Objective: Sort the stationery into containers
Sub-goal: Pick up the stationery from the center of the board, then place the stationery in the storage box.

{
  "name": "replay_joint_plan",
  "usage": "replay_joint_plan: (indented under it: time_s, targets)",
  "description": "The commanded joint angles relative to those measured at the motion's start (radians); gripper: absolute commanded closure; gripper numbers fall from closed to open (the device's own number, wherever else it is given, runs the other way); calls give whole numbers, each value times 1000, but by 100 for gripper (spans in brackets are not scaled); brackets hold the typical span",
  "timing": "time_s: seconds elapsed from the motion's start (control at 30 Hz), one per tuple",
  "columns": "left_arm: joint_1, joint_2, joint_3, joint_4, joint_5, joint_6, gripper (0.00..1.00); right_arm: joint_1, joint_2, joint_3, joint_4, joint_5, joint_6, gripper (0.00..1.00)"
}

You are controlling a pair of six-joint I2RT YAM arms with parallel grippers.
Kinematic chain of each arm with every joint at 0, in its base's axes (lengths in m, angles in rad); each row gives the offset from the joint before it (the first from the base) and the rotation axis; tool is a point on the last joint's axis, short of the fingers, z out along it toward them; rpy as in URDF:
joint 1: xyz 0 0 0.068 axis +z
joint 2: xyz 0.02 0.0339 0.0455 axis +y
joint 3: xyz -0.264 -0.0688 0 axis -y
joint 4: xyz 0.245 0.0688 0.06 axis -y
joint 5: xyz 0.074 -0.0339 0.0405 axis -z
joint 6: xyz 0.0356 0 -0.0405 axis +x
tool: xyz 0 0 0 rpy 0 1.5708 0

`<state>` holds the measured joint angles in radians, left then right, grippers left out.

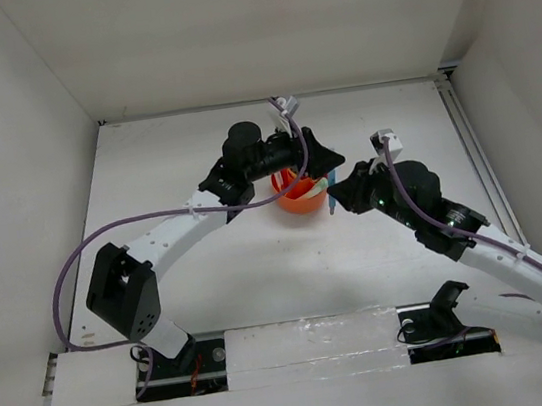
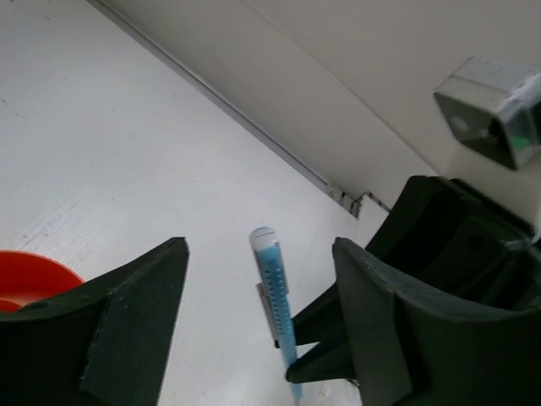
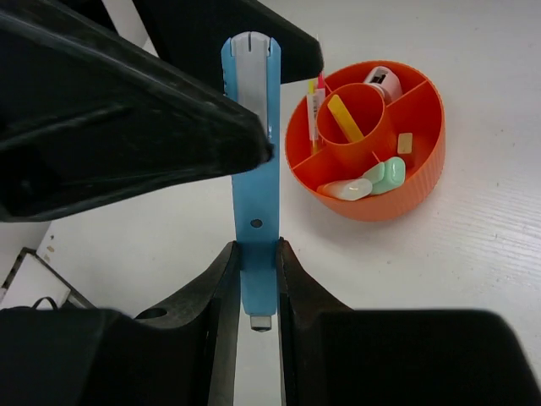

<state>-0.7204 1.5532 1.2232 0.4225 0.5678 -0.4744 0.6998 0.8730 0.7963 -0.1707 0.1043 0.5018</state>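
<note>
The round orange organiser (image 3: 423,182) stands on the white table; it also shows in the top view (image 1: 297,204). It holds a pink-white stapler (image 3: 385,82), a yellow marker (image 3: 345,118) in the central cup, thin pink and yellow pens (image 3: 314,114), a tan block (image 3: 405,142), and pale yellow (image 3: 347,189) and green markers (image 3: 389,175). My right gripper (image 3: 254,249) is shut on the blue pen (image 3: 254,169), held at the right edge of the organiser. My left gripper (image 2: 258,249) is open, and the pen's white-capped end (image 2: 272,275) stands between its fingers (image 2: 127,321) with gaps on both sides.
White walls enclose the table on the left, back and right. A metal rail (image 1: 471,155) runs along the right edge. Both arms meet close above the organiser, and a purple cable (image 1: 70,282) loops from the left arm.
</note>
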Motion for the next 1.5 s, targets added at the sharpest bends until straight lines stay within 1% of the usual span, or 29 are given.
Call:
replay_joint_plan:
  time_s: [0.0,0.07,0.13,0.17,0.23,0.27,0.3,0.33,0.37,0.4,0.43,0.47,0.53,0.63,0.7,0.77,0.8,0.9,1.03,1.07,1.17,1.33,1.47]
  targets:
    - [1,10,1,55,23,-1,38,10,-6,61,77,-15,0,100]
    - [1,10,1,55,23,-1,50,20,-6,70,77,-28,0,100]
    - [1,22,12,55,23,-1,67,20,-6,70,88,-28,-11,100]
    - [1,22,12,55,23,-1,81,20,3,70,88,-28,-11,100]
    - [1,33,12,55,23,-1,97,29,3,70,97,-38,-20,99]
    - [1,33,21,64,23,9,100,29,3,70,97,-38,-20,76]
    - [1,33,21,73,23,34,100,29,3,61,97,-38,-29,58]
    - [1,33,7,87,1,55,100,29,-15,61,97,-16,-29,43]
    - [1,19,-10,134,-31,77,100,29,-29,43,97,44,-29,20]
    - [1,10,-37,151,-67,98,100,29,-46,31,97,64,-29,0]
    - [1,1,-37,151,-121,130,100,18,-75,21,85,80,-42,0]
    - [1,1,-37,165,-147,193,100,18,-89,6,71,95,-42,0]
    - [1,-10,-48,189,-213,273,100,9,-124,-3,27,115,-52,0]
    - [1,-10,-62,262,-287,319,100,-2,-161,-49,1,124,-52,0]
    - [1,28,-51,280,-370,342,100,-2,-195,-72,-13,115,-52,0]
    - [1,53,-37,295,-417,367,100,-2,-227,-92,-30,106,-43,0]
    - [1,71,-37,320,-469,367,100,-2,-238,-107,-47,106,-43,0]
    - [1,100,-37,377,-534,404,100,-2,-281,-134,-75,106,-34,0]
    - [10,136,-73,456,-588,434,100,-11,-322,-155,-113,106,-34,0]
    - [10,145,-85,508,-608,434,100,-11,-336,-155,-113,106,-34,0]
    - [10,166,-105,553,-658,434,100,-11,-348,-155,-113,106,-34,0]
    - [10,196,-94,553,-668,424,100,-11,-348,-164,-122,106,-34,0]
    - [10,196,-142,581,-658,402,100,-11,-338,-164,-113,115,-34,0]
